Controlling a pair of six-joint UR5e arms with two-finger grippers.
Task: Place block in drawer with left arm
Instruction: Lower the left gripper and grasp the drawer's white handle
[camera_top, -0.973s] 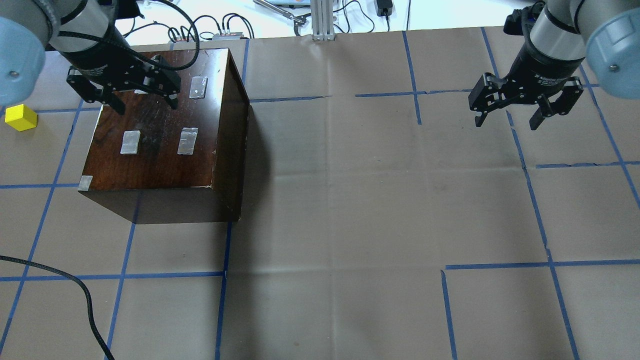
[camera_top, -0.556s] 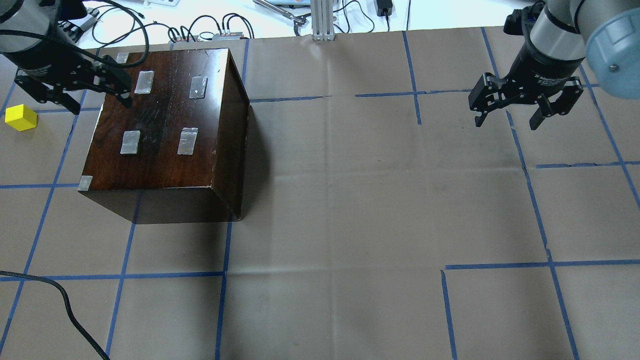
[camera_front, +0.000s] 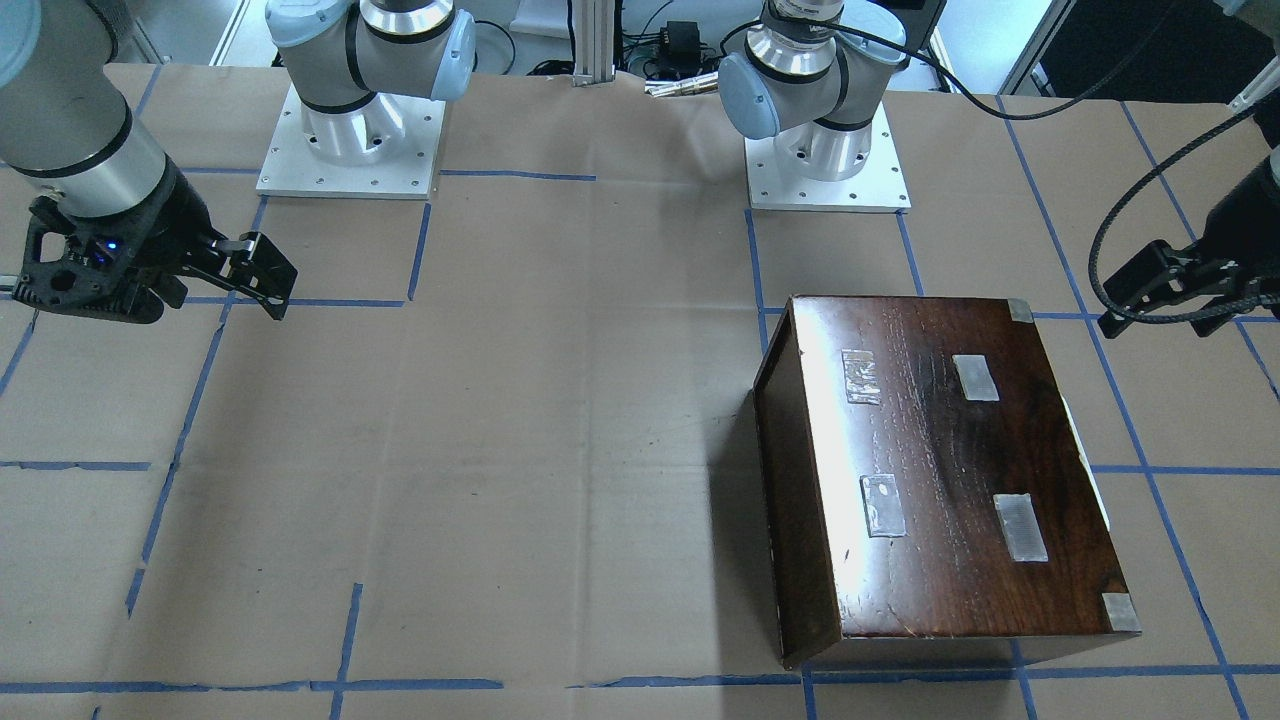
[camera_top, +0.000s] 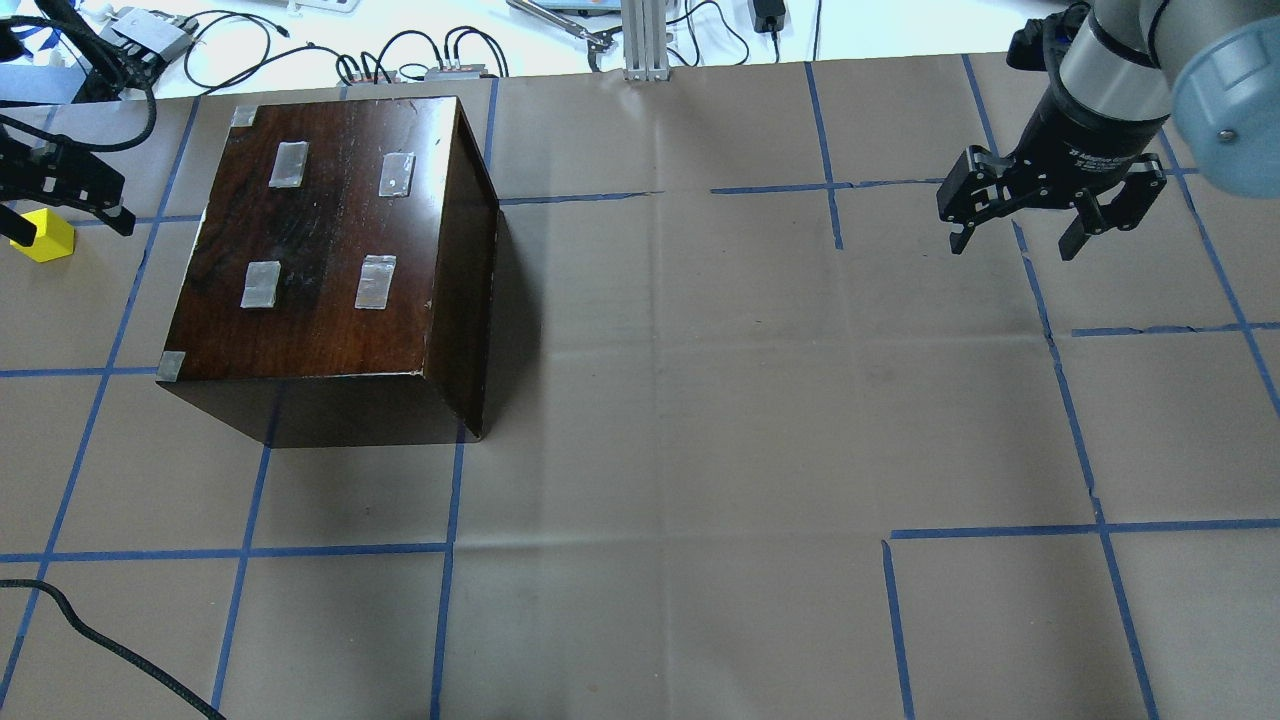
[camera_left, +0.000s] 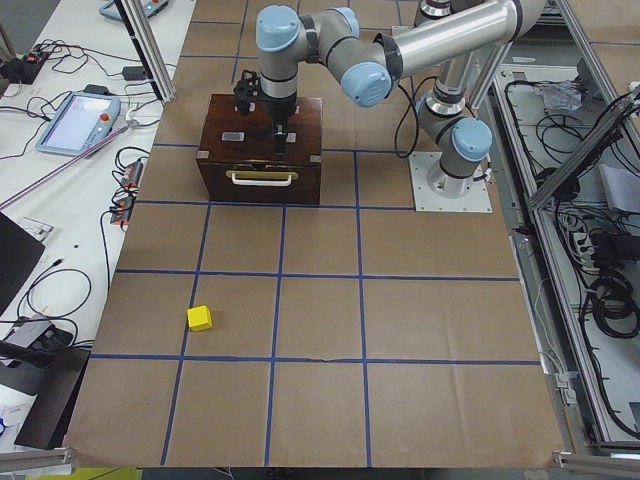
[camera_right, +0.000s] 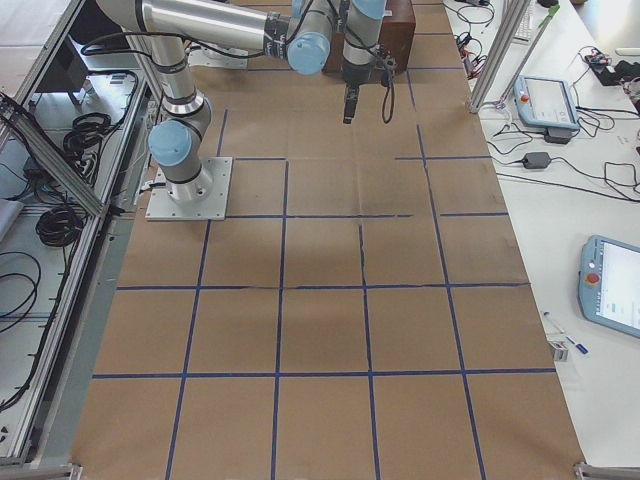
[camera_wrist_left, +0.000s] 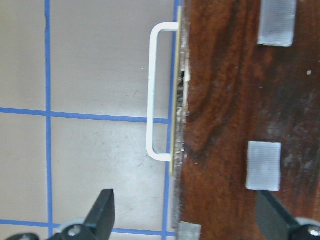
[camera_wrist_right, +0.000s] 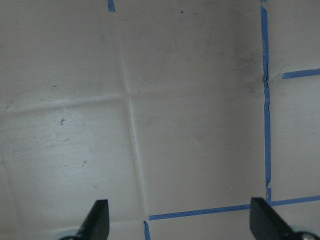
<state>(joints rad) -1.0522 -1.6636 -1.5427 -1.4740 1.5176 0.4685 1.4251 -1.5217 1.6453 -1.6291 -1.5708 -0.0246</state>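
The yellow block (camera_top: 45, 238) (camera_left: 200, 318) lies on the paper to the left of the dark brown box (camera_top: 330, 250) (camera_front: 950, 470). The drawer is shut inside the box and its pale tray is hidden. Only the box's dark front with a white handle (camera_wrist_left: 159, 90) (camera_left: 262, 178) shows. My left gripper (camera_top: 68, 215) (camera_wrist_left: 185, 212) is open and empty, high over the box's handle edge. In the overhead view it shows close to the block. My right gripper (camera_top: 1012, 240) (camera_wrist_right: 181, 220) is open and empty above bare paper at the far right.
Blue tape lines (camera_top: 450, 500) grid the brown paper. The left arm's black cable (camera_top: 100, 640) hangs in the air at the front left. Cables and an aluminium post (camera_top: 645, 40) stand beyond the far edge. The two arm bases (camera_front: 350, 130) (camera_front: 825, 150) are bolted at the robot's side.
My left gripper has moved left, from over the box's top to its left edge near the block, still open. The right arm has not moved.
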